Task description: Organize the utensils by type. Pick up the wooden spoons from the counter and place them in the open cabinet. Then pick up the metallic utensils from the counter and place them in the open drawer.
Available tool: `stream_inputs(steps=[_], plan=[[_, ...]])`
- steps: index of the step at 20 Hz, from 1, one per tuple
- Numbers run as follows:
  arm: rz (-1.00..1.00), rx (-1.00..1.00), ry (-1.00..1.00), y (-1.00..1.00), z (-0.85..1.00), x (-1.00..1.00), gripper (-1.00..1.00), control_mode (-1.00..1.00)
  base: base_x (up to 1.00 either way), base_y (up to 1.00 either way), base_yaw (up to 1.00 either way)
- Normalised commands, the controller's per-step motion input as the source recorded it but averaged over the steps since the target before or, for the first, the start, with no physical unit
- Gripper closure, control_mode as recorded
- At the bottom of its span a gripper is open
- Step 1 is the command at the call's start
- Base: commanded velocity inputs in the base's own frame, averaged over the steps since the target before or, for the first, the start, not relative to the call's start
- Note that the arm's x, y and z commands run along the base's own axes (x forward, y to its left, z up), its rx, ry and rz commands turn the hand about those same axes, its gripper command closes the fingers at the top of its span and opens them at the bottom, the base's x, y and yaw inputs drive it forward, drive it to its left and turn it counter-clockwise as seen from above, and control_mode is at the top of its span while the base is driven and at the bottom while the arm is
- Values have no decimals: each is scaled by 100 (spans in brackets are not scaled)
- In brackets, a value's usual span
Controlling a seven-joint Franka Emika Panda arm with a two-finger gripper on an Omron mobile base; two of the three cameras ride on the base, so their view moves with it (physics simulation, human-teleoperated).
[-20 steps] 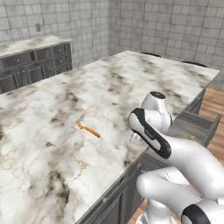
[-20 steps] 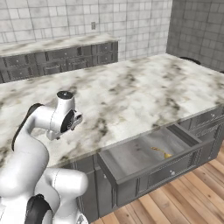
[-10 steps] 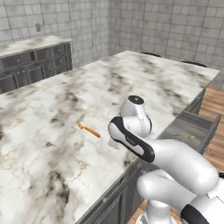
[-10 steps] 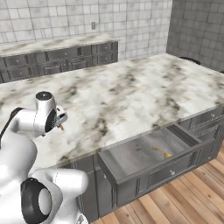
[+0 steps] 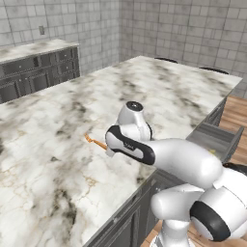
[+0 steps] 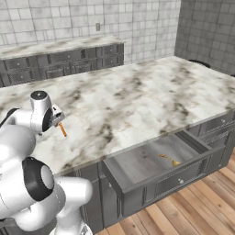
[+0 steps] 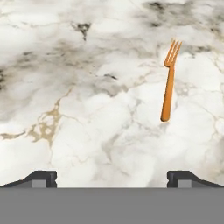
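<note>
A thin orange fork (image 7: pixel 168 83), the metallic utensil, lies flat on the white marbled counter (image 7: pixel 87 109), tines pointing away from the hand. My gripper (image 7: pixel 112 178) hovers above the counter, open and holding nothing, with the fork ahead and to the right of its fingertips (image 7: pixel 41 177). From the base, the fork (image 5: pixel 96 142) pokes out just left of my wrist, and the fork (image 6: pixel 62 130) lies just right of the hand. The wooden spoons and the open cabinet are out of view.
An open drawer (image 6: pixel 151 163) juts from the counter front on the right, with a small orange utensil (image 6: pixel 170 159) inside. The drawer (image 5: pixel 219 137) also shows behind my arm. A second counter (image 6: pixel 59 46) runs along the tiled back wall.
My arm has swung left across the counter, from near the drawer side to just beside the orange fork. The fork has not moved.
</note>
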Motion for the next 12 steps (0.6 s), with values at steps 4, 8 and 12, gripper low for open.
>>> stream_inputs(steps=[4,8,12], plan=[[-2,0,-7,19,0,43,-100,-100,0,0,0],[-3,0,-4,0,-1,41,-100,-100,0,0,0],[-3,0,0,7,-14,34,-100,-100,0,0,0]])
